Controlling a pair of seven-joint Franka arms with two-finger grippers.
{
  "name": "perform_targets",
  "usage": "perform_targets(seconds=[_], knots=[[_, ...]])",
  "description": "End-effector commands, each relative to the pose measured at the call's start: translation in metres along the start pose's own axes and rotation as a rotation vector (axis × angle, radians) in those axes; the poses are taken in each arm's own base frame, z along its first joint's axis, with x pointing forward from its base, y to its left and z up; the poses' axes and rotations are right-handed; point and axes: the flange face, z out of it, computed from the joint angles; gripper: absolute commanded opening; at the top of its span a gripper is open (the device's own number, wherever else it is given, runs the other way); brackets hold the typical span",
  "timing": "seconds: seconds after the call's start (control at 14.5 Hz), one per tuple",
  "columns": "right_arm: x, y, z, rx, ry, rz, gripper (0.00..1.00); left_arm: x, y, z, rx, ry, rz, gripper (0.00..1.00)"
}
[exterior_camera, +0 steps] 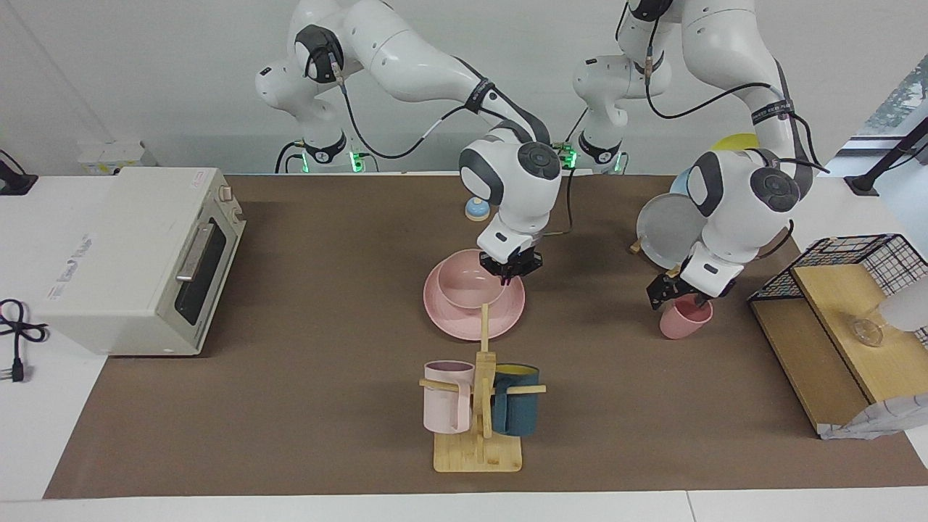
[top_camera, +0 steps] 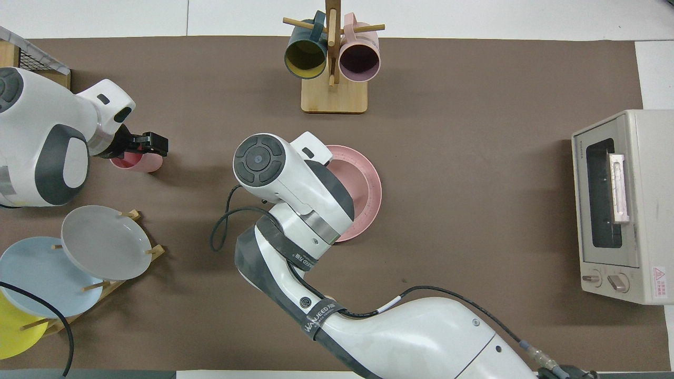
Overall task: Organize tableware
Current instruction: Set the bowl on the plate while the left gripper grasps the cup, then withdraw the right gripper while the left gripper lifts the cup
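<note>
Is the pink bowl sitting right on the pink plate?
Touching. In the facing view the pink bowl sits on the pink plate, no gap under it, with plate rim showing at its front and sides.

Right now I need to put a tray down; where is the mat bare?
Bare mat lies between the toaster oven and the pink plate, and between the mug stand and the wire shelf. It is crowded around the pink cup, left end effector and plate rack.
</note>
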Motion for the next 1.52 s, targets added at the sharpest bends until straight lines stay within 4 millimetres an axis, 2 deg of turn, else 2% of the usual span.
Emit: perform_targets(seconds=[0.0,0.07,0.14,0.21,0.28,0.35,0.48,0.55,0.62,0.76,0.83,0.9,1.04,1.18,1.24,1.31,1.45], knots=[[-0.004,0.002,-0.008,-0.004,-0.012,0.016,0.87,-0.002,-0.004,0.004,0.027,0.007,0.053,0.14],[0.003,0.009,-0.023,0.002,0.002,0.029,1.0,-0.003,-0.004,0.007,0.031,0.004,0.059,0.0],[0.01,0.019,-0.048,0.019,0.033,0.043,1.0,-0.003,-0.006,0.006,0.031,0.005,0.059,0.0],[0.021,0.04,-0.071,0.027,0.051,0.062,1.0,-0.003,-0.007,0.006,0.032,0.005,0.066,0.0],[0.036,0.076,-0.095,0.028,0.053,0.087,1.0,-0.002,-0.008,0.005,0.032,0.008,0.064,0.0],[0.054,0.128,-0.121,0.023,0.034,0.103,1.0,-0.001,-0.008,0.002,0.032,0.007,0.062,0.0],[0.066,0.222,-0.163,0.006,-0.001,0.028,1.0,0.005,-0.005,-0.015,0.03,0.006,0.047,0.0],[0.067,0.267,-0.18,0.0,-0.028,0.0,1.0,0.011,0.001,-0.04,0.026,-0.005,0.011,0.0],[0.061,0.301,-0.201,0.01,-0.053,-0.024,1.0,0.017,0.01,-0.072,0.019,-0.017,-0.029,0.0],[0.052,0.37,-0.232,0.016,-0.086,-0.036,1.0,0.024,0.055,-0.129,-0.02,-0.108,-0.115,0.0],[0.042,0.395,-0.245,0.016,-0.103,-0.063,1.0,0.03,0.081,-0.158,-0.023,-0.119,-0.18,0.0],[0.037,0.41,-0.252,0.014,-0.115,-0.087,1.0,0.029,0.121,-0.18,-0.019,-0.12,-0.248,0.0],[0.034,0.45,-0.254,0.013,-0.125,-0.082,1.0,0.009,0.205,-0.183,-0.001,-0.116,-0.356,0.0],[0.022,0.459,-0.248,0.017,-0.14,-0.087,1.0,-0.024,0.289,-0.189,-0.015,-0.072,-0.402,0.0],[0.007,0.461,-0.243,0.02,-0.158,-0.088,1.0,-0.038,0.326,-0.174,-0.018,-0.062,-0.422,0.0],[-0.001,0.464,-0.235,0.024,-0.151,-0.091,1.0,-0.044,0.351,-0.155,-0.042,-0.035,-0.453,0.0],[0.004,0.475,-0.221,0.027,-0.108,-0.133,1.0,-0.059,0.381,-0.117,-0.041,-0.033,-0.453,0.0]])
